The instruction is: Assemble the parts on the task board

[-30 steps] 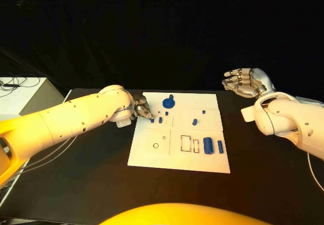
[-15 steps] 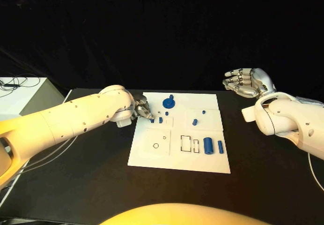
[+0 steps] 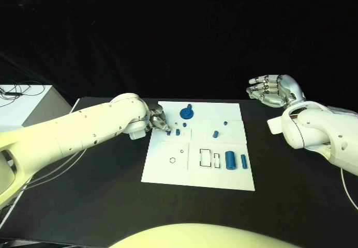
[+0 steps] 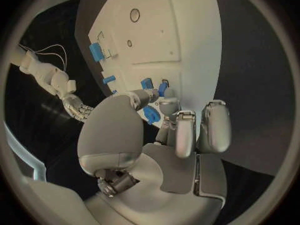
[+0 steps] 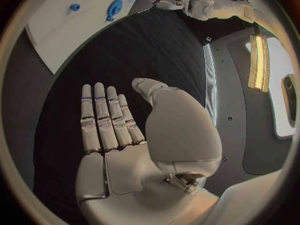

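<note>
— While the left arm reaches in over the black table (image 3: 89,186), where does its hand sit?

— The left hand (image 3: 157,121) is down at the far left part of the task board (image 3: 168,173), its fingers (image 4: 185,135) drawn together, tips pointing onto the white plate.

— Has it got hold of anything?

— From the wrist view, a small blue part (image 4: 162,89) sits right at the tips of the thumb and a finger, and they seem to pinch it. In the head view that piece (image 3: 168,133) shows just past the fingertips, touching or nearly touching the board; I cannot tell which.

— And right next to it?

— Another short blue peg (image 3: 177,132) stands just to its right. Farther back sits a round blue wheel-like part (image 3: 187,112), with a tiny blue piece (image 3: 184,124) just nearer than it.

— What about the right half of the board?

— Two small blue pieces there: one (image 3: 224,123) toward the far side and one (image 3: 214,134) a little nearer. Nearer still, a fat blue cylinder (image 3: 230,160) lies beside a slimmer blue bar (image 3: 243,161), the bar on its right. To their left are two rectangular outlines (image 3: 209,158), and farther left a small round hole (image 3: 172,160).

— The other arm?

— The right hand (image 3: 273,90) is raised well off to the right of the board, beyond the far right corner. Its wrist view shows the palm flat and the fingers (image 5: 105,117) straight, side by side, with nothing in them.
</note>
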Controlling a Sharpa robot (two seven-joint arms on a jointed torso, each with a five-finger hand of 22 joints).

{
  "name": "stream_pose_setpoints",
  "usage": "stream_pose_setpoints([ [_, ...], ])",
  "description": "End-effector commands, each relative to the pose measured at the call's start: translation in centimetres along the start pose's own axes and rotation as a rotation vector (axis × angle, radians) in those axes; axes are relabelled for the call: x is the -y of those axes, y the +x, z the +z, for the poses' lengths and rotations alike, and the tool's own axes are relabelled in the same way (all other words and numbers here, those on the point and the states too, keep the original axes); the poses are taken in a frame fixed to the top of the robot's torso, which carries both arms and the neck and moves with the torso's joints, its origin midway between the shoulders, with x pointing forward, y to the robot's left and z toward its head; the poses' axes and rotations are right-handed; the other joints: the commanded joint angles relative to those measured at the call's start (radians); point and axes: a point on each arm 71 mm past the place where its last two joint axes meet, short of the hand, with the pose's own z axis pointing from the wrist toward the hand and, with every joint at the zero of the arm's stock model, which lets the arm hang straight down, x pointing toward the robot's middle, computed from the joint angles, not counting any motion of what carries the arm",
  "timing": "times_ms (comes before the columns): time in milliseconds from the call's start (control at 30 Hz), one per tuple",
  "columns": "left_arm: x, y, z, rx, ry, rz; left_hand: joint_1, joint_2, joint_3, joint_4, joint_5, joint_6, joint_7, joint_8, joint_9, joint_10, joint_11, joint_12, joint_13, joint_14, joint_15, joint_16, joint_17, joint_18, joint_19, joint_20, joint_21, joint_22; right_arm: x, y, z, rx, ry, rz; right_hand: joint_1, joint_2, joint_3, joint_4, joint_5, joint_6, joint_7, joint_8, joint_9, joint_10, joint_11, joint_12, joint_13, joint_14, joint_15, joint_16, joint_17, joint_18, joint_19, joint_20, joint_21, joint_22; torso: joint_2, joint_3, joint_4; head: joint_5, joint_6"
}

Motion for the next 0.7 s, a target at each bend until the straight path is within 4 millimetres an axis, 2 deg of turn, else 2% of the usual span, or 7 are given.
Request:
stream_pose_setpoints([
  [33,0.04,0.67,0.16,-0.036,0.003,0.023,0.004,0.002,0.188,-0.195,0.006,0.002,-0.002,0.001,0.000,0.004,0.002,-0.004,-0.001,0.097,-0.009,0.005,0.241,-0.006,0.004,-0.002,0.005,0.014,-0.13,0.07,-0.01,-0.012,-0.014,0.004,-0.011,0.002,0.001,-0.006,0.007,0.004,0.064,-0.005,-0.002,0.003,0.004,-0.005,-0.002,0.005,0.003,-0.006,-0.002,0.005,-0.008,-0.002,-0.004,-0.002,0.000,-0.0002,0.0008,0.001,-0.002],
  [633,-0.07,0.81,0.16,-0.053,0.005,0.034,0.005,0.000,0.188,-0.197,0.008,0.005,-0.002,0.000,-0.001,0.007,0.001,-0.002,0.005,0.098,-0.008,0.007,0.245,-0.006,0.005,-0.002,0.005,0.015,-0.05,0.02,0.03,-0.009,-0.013,0.002,-0.014,0.002,0.000,-0.005,0.006,0.004,0.064,-0.005,-0.002,0.004,0.004,-0.004,-0.004,0.007,0.003,-0.007,-0.003,0.005,-0.008,-0.002,-0.003,-0.005,-0.001,-0.0021,0.0009,0.003,-0.002],
  [700,-0.05,0.81,0.16,-0.053,0.006,0.033,0.005,-0.001,0.188,-0.197,0.009,0.006,-0.002,-0.001,-0.001,0.008,0.001,-0.002,0.007,0.099,-0.008,0.007,0.245,-0.006,0.005,-0.002,0.006,0.016,-0.05,0.02,0.03,-0.009,-0.013,0.002,-0.014,0.002,0.000,-0.005,0.006,0.004,0.064,-0.005,-0.002,0.004,0.004,-0.004,-0.004,0.007,0.003,-0.007,-0.003,0.005,-0.008,-0.002,-0.003,-0.005,-0.001,-0.0014,0.0009,0.003,-0.002],
])
